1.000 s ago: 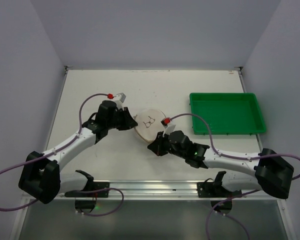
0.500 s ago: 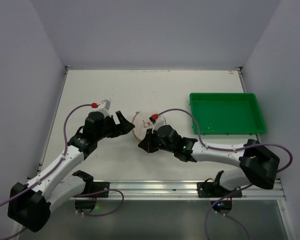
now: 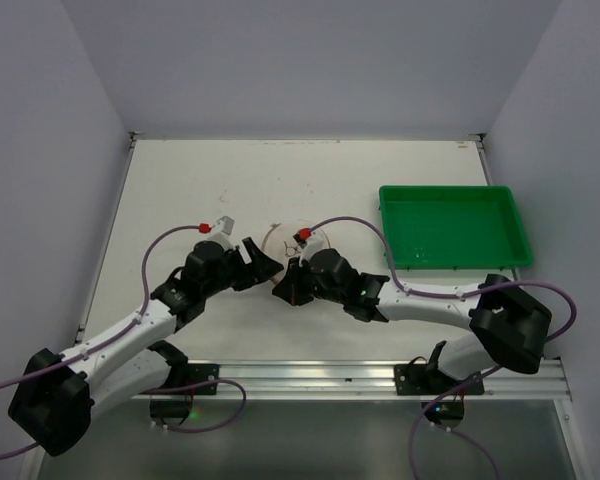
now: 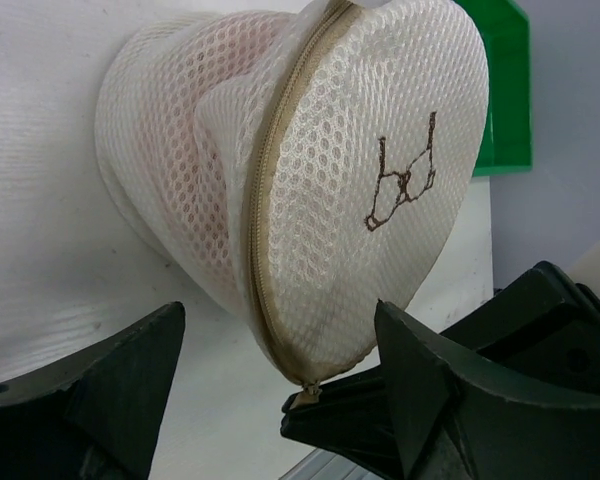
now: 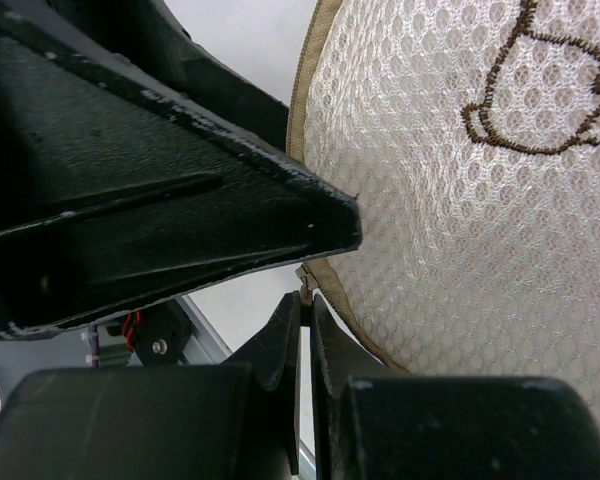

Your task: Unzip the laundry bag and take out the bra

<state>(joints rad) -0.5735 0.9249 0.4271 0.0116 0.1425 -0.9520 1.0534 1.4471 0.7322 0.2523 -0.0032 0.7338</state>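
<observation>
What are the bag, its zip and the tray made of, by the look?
Bag: translucent white mesh fabric, honeycomb holes, soft and creased; probably synthetic.
Zip: beige woven tape, matte; teeth too fine to tell.
Tray: smooth uniform green, raised rim; likely moulded plastic.

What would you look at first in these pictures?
The puffy white mesh laundry bag in the middle of the scene, with a little bra drawing on its face. The right gripper pinches the end of its beige zip, while the open left gripper has a finger on each side of it. A bright green tray sits off to the right.
</observation>
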